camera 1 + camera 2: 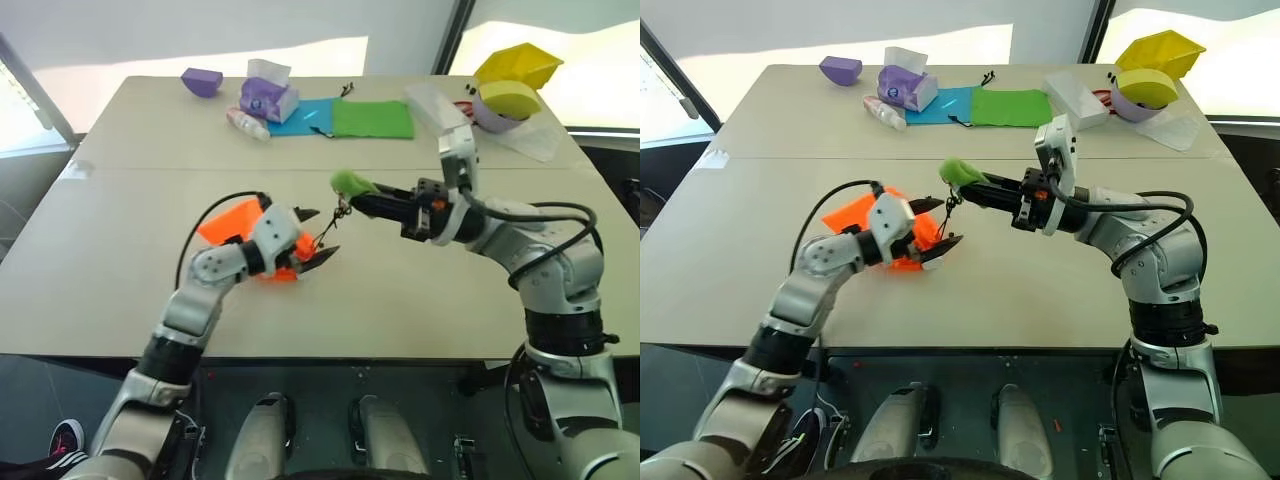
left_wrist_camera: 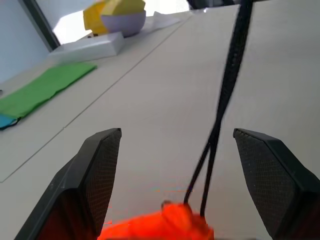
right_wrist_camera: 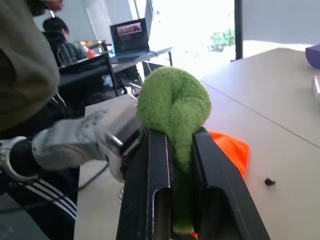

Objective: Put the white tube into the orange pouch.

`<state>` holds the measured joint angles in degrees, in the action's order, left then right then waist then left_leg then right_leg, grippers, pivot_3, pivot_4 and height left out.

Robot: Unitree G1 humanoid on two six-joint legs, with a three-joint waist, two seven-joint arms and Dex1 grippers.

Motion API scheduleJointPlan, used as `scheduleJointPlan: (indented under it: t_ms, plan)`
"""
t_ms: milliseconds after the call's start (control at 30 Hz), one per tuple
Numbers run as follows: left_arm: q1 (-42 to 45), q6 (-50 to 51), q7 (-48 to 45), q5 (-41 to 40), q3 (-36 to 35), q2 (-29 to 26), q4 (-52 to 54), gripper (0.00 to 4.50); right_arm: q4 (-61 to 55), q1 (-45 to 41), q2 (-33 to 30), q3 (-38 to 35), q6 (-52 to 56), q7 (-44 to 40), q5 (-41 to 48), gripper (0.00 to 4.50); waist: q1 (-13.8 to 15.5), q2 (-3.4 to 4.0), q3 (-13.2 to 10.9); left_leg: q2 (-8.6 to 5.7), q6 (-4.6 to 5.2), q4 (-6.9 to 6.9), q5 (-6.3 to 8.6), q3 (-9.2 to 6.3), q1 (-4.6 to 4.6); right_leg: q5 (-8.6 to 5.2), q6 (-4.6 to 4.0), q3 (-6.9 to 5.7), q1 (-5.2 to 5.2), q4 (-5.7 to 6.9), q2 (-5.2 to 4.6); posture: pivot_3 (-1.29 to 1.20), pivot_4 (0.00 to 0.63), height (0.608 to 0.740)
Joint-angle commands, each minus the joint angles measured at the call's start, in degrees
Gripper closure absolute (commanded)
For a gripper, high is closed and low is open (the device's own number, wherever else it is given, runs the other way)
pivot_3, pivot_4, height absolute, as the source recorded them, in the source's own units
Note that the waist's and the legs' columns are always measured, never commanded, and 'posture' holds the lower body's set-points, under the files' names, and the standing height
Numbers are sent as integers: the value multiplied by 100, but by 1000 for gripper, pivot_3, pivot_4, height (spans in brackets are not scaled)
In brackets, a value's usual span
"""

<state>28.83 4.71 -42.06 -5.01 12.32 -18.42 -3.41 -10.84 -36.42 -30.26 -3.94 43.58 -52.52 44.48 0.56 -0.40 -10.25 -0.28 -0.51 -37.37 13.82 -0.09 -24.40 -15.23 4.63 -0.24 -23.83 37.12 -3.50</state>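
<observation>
The left gripper [image 1: 318, 234] hangs just over the table [image 1: 120, 250] at its near middle, its two black fingers [image 2: 97, 170] spread wide apart and holding nothing. It sits against the right end of the orange pouch [image 1: 232, 222], which lies crumpled on the table under and behind that wrist. From the pouch mouth a thin black cord [image 2: 227, 90] rises between the open fingers, touching neither, and runs up and to the right.

The cord ends at a fuzzy lime-green ring [image 1: 352, 183], and the right gripper [image 1: 362, 195] is clamped tight on this ring, its fingers pressed against the green fluff on both sides. That gripper points left, level, above the table and a little higher than the left one.

The white tube [image 1: 247, 125] lies at the far side of the table, left of centre, touching nothing of the robot, just beside a purple-and-white tissue pack [image 1: 268, 98] and the blue pouch [image 1: 303, 116]; the green pouch [image 1: 372, 119] lies right of that.
</observation>
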Motion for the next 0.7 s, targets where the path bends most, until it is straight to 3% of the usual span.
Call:
scheduleJointPlan:
  t_ms: [33, 167, 200, 267, 433, 467, 700]
  plan:
    - [128, 38, 196, 290, 249, 216, -215, 665, -207, -33, -38, -192, 37, 17, 209, 4500, -1, 0, 0, 0, 0, 3, 0, 0, 0, 0, 0, 0, -2, 0, 1, 0, 150, 740]
    - [5, 280, 156, 583, 483, 140, -333, 665, -181, -47, -15, -181, -10, 142, 123, 4500, -14, 0, 0, 3, 0, 5, 0, -1, 1, 0, 1, 0, -3, 5, 12, 0, 150, 740]
    - [-60, 301, 107, 546, 467, 97, -243, 896, -124, -67, -11, -188, -63, 184, 63, 4500, -12, 0, 0, 3, 0, 4, 0, -1, 3, 0, 1, 1, -3, 8, 14, 0, 150, 740]
    - [-181, 455, 6, 497, 446, -17, -53, 1566, 11, -111, 6, -212, -179, 274, -56, 4500, -22, 0, 0, 5, 0, 3, 0, -1, 7, 0, 0, 1, -2, 14, 14, 0, 150, 740]
    - [-422, 717, -260, 460, 429, -419, 395, 4154, 453, -284, 24, -241, -537, 366, -379, 4500, -33, 1, 0, 5, 0, 4, -1, -1, 38, -1, -2, 3, 24, 15, 13, 0, 150, 740]
    - [-486, 807, -286, 460, 390, -531, 512, 4441, 598, -337, 33, -268, -634, 398, -459, 4500, -34, 1, 0, 6, 0, 3, -1, -1, 41, -1, -2, 2, 27, 15, 11, 0, 150, 740]
    - [-1196, 959, -476, 375, -84, -1466, 1203, 4441, 1766, -797, -45, -433, -1521, 683, -1228, 4500, -116, 2, 0, 6, 1, 14, -1, 0, 39, -1, -3, 4, 25, 8, 4, 0, 150, 740]
